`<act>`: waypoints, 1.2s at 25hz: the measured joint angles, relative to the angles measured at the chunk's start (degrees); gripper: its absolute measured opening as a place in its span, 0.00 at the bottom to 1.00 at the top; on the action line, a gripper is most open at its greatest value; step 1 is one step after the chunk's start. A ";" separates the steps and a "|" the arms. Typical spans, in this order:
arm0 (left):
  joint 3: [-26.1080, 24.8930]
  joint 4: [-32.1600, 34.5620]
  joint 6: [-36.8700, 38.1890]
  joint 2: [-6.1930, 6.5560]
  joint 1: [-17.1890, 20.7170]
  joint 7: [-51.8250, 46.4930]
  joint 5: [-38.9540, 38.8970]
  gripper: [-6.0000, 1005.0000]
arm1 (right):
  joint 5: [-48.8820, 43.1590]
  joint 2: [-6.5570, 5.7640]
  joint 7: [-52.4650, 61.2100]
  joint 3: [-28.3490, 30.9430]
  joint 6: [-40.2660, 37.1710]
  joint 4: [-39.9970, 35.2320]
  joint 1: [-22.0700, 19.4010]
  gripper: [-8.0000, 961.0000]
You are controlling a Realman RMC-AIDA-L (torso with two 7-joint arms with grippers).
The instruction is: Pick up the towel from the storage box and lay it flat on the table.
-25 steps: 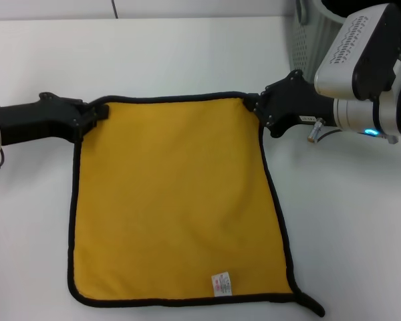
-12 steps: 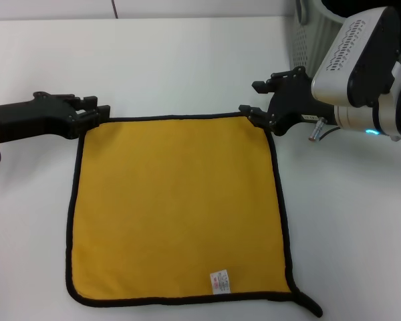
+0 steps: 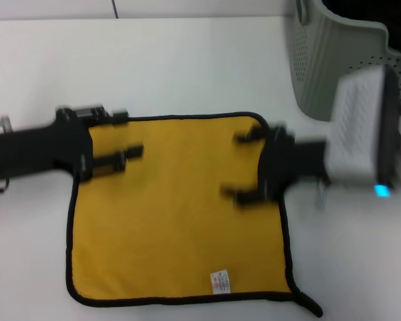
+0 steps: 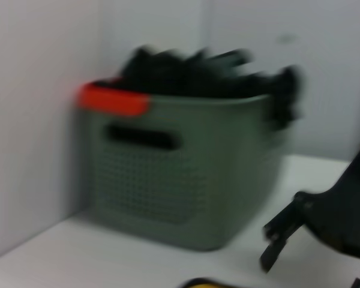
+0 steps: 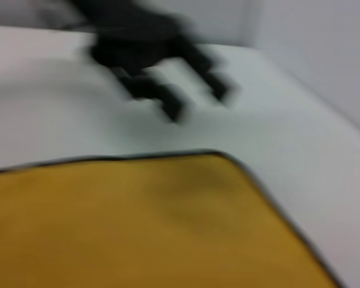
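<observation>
yellow towel [image 3: 177, 207] flat beside storage box [image 3: 334, 63], both grippers empty.

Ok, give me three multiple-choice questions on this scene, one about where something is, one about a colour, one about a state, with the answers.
1. Where does the towel lie?
A. flat on the table
B. inside the box
C. draped over the box rim

2. What colour is the towel's edging?
A. white
B. black
C. red

3. How are the two end effectors?
A. both shut on the towel
B. one open, one shut on the towel
C. both open

Answers: 1 A, the head view shows it spread out on the tabletop, clear of the box. 2 B, a black border runs round the yellow cloth. 3 C, the left end effector and the right end effector each show spread fingers holding nothing, above the towel's far corners.
</observation>
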 joint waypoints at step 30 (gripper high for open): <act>6.94 -4.26 21.43 3.26 0.99 0.24 -13.58 0.62 | 15.18 -0.50 -22.47 43.14 -56.81 33.44 11.06 0.89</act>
